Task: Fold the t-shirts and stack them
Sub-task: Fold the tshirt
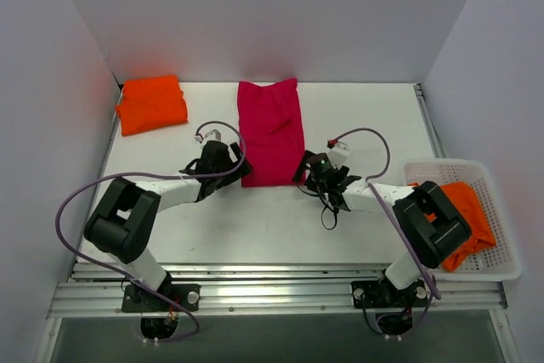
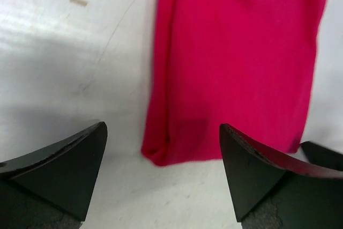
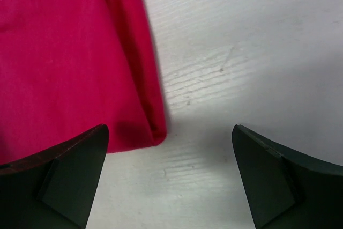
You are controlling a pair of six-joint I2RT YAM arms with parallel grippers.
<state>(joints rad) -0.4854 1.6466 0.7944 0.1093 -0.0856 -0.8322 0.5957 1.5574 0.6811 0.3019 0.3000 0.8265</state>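
A crimson-pink t-shirt (image 1: 270, 129) lies folded into a long strip in the middle of the table, its near end toward the arms. My left gripper (image 1: 240, 169) stands open at the strip's near left corner (image 2: 161, 154), nothing between its fingers (image 2: 252, 170). At the near right corner (image 3: 153, 132) my right gripper (image 1: 302, 169) is open too, its fingers (image 3: 69, 170) empty above the table. A folded orange t-shirt (image 1: 151, 104) rests at the back left. Another orange t-shirt (image 1: 466, 210) lies crumpled in the basket.
The white mesh basket (image 1: 501, 252) sits at the table's right edge, close to the right arm's base. White walls close in the table at the back and on both sides. Cables loop from both arms over the tabletop (image 1: 255, 227).
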